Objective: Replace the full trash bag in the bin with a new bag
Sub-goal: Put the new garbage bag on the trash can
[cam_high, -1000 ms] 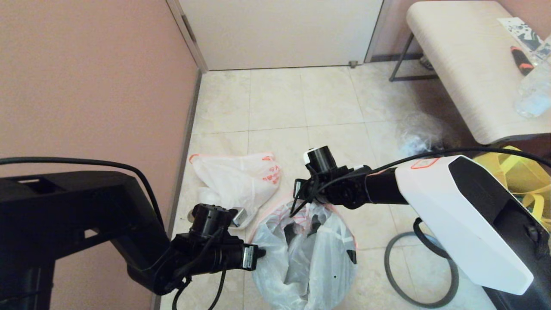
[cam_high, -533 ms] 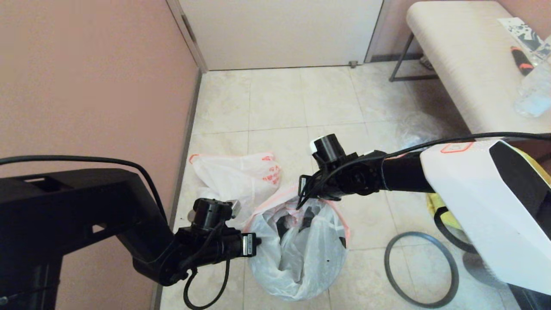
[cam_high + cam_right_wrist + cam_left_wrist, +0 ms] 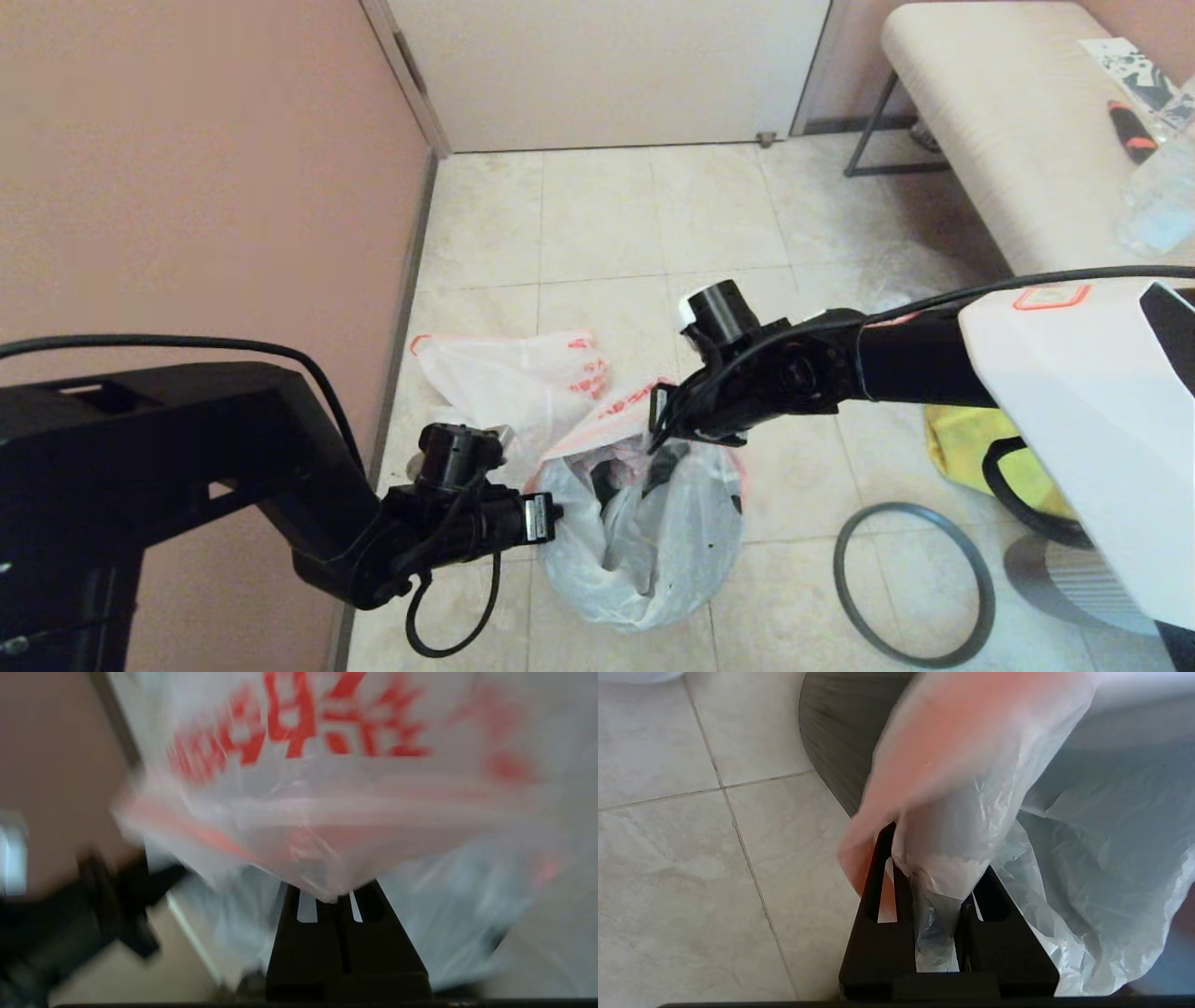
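The full trash bag (image 3: pixel 644 541) hangs lumpy and translucent between both grippers, with dark items showing through. My left gripper (image 3: pixel 553 515) is shut on the bag's near-left edge, and bunched plastic fills the left gripper (image 3: pixel 936 858) in the left wrist view. My right gripper (image 3: pixel 665 437) is shut on the orange-edged far rim, pinched at the tips of the right gripper (image 3: pixel 334 891). The bin (image 3: pixel 840 732) shows dark grey and ribbed just beyond the bag; from the head view the right arm partly hides it. The new bag (image 3: pixel 509 383) lies crumpled on the floor by the wall.
The thin grey hoop (image 3: pixel 915 583) lies flat on the tiles right of the bag. A yellow tote (image 3: pixel 971 448) sits under my right arm. A pale bench (image 3: pixel 1008 140) with a bottle (image 3: pixel 1158 196) stands at the back right. The pink wall (image 3: pixel 187 187) runs close along the left.
My right gripper has risen with the full bag. Its mouth has drawn up and narrowed. The right arm has swung up and away, uncovering the hoop and the tote.
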Controlling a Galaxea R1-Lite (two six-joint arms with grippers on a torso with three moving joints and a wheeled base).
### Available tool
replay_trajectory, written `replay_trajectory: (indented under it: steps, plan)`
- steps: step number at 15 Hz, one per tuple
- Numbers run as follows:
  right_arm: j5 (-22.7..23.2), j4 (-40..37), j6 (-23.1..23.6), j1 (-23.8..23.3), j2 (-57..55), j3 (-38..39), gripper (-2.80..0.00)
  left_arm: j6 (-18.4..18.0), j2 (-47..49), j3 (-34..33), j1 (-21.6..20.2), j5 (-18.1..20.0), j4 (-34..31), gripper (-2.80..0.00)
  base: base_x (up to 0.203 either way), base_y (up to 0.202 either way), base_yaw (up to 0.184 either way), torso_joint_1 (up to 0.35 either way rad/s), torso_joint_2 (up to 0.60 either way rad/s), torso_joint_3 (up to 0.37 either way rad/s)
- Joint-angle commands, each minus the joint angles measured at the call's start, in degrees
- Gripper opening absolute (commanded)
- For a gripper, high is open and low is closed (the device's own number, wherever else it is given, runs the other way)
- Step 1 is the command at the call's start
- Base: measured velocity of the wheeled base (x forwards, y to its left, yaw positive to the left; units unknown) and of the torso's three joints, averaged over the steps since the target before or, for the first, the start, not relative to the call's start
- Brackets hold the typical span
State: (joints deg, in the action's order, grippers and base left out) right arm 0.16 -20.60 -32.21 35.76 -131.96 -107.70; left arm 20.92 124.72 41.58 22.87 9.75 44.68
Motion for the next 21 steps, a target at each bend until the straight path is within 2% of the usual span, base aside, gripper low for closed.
replay_trajectory:
  steps: [1,3,5,8,9,13,16,18,20,21]
  plan:
    - [1.09,-2.03,0.64,1.41,-1.65,0.70,-2.80,0.35,0.08,0.17,-0.19,0.09,0.23,-2.80,0.000,0.000,0.000,0.000,0.00,0.000]
    - [3.16,-2.51,0.66,2.82,-1.99,1.70,-2.80,0.60,0.26,0.52,-0.36,-0.07,0.25,-2.80,0.000,0.000,0.000,0.000,0.00,0.000]
    - [3.28,-2.53,0.83,4.31,-1.80,3.46,-2.80,1.78,0.35,1.08,-0.65,-1.25,0.23,-2.80,0.000,0.000,0.000,0.000,0.00,0.000]
    - [2.98,-2.60,0.75,4.17,1.67,6.66,-2.80,1.93,0.61,1.14,-0.72,-1.75,0.32,-2.80,0.000,0.000,0.000,0.000,0.00,0.000]
    - [2.88,-2.64,0.64,3.88,3.66,8.66,-2.80,1.93,0.35,0.96,-0.72,-2.01,0.32,0.00,0.000,0.000,0.000,0.000,0.00,0.000]
    - [-0.40,-3.77,-0.79,0.94,10.37,12.84,-2.80,1.54,-5.93,-1.52,-0.42,-2.17,0.24,0.00,0.000,0.000,0.000,0.000,0.00,0.000]
    - [-0.60,-4.70,-0.92,-1.62,13.75,13.54,-2.80,0.66,-10.71,-6.98,-0.44,-2.51,0.19,0.00,0.000,0.000,0.000,0.000,0.00,0.000]
    - [-1.08,-5.06,-0.92,-2.01,15.84,15.73,-2.80,-0.68,-15.49,-9.02,-0.38,-2.57,-0.02,0.00,0.000,0.000,0.000,0.000,0.00,0.000]
    - [-2.08,-4.92,-1.13,-2.61,16.53,17.02,-2.80,-3.94,-19.17,-5.75,1.11,-2.60,-4.82,0.00,0.000,0.000,0.000,0.000,0.00,0.000]
    - [-2.16,-4.82,-1.55,-2.71,16.56,17.08,-2.80,-4.94,-19.10,-2.42,1.93,-2.61,-8.40,-2.80,0.000,0.000,0.000,0.000,0.00,0.000]
